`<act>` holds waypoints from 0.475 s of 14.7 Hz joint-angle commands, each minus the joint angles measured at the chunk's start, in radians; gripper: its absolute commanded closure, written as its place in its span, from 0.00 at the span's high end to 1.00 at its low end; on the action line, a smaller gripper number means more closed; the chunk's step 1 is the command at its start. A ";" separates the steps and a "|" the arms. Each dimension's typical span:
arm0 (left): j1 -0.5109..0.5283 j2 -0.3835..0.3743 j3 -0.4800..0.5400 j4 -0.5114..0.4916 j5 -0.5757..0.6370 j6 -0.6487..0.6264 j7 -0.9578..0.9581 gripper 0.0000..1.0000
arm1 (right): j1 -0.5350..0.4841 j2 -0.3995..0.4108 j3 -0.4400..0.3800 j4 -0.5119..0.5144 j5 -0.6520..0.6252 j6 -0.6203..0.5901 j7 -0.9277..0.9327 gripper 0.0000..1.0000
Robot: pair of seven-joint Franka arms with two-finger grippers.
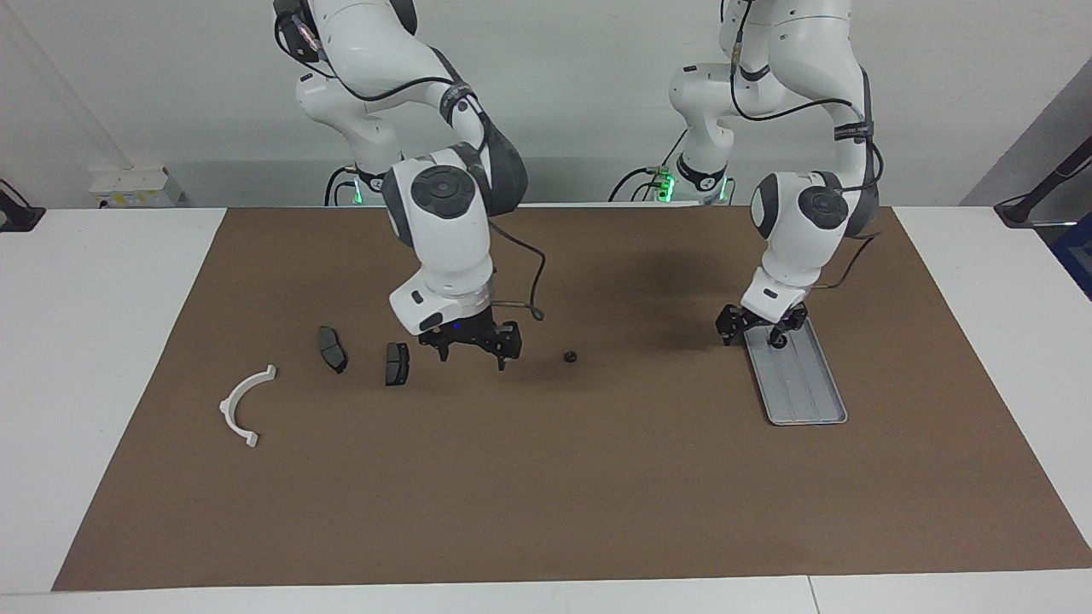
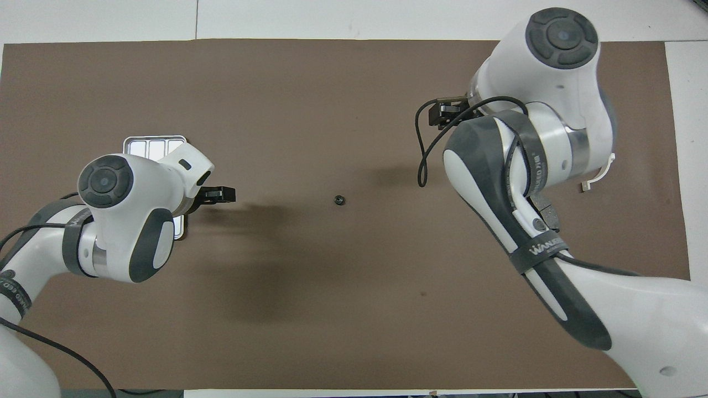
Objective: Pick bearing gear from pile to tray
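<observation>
One small black round bearing gear (image 1: 570, 356) (image 2: 339, 199) lies alone on the brown mat, mid-table. Another small black round piece (image 1: 778, 340) sits in the silver tray (image 1: 806, 396) (image 2: 154, 145), at its end nearer the robots. My left gripper (image 1: 759, 324) (image 2: 218, 194) hangs open and empty over that tray end's inner rim. My right gripper (image 1: 472, 348) is open and empty, high over the mat between the lone gear and the pile. The pile holds two dark brake pads (image 1: 397, 363) (image 1: 332, 348) and a white arc (image 1: 243, 405).
The brown mat (image 1: 546, 495) covers most of the white table. In the overhead view the right arm hides most of the pile; only a pad's edge (image 2: 548, 213) and the arc's end (image 2: 602, 176) show. The left arm covers most of the tray.
</observation>
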 commanded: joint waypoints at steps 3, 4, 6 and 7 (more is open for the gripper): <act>-0.174 0.183 0.017 0.256 0.003 -0.078 -0.207 1.00 | -0.129 -0.052 0.016 -0.017 -0.012 -0.058 -0.252 1.00; -0.193 0.216 0.017 0.305 0.003 -0.102 -0.228 1.00 | -0.146 -0.066 0.016 -0.017 -0.011 -0.071 -0.269 1.00; -0.224 0.268 0.019 0.378 0.005 -0.139 -0.258 1.00 | -0.160 -0.086 0.016 -0.018 -0.011 -0.099 -0.286 1.00; -0.250 0.300 0.022 0.418 0.007 -0.162 -0.287 1.00 | -0.163 -0.090 0.016 -0.021 -0.011 -0.107 -0.288 1.00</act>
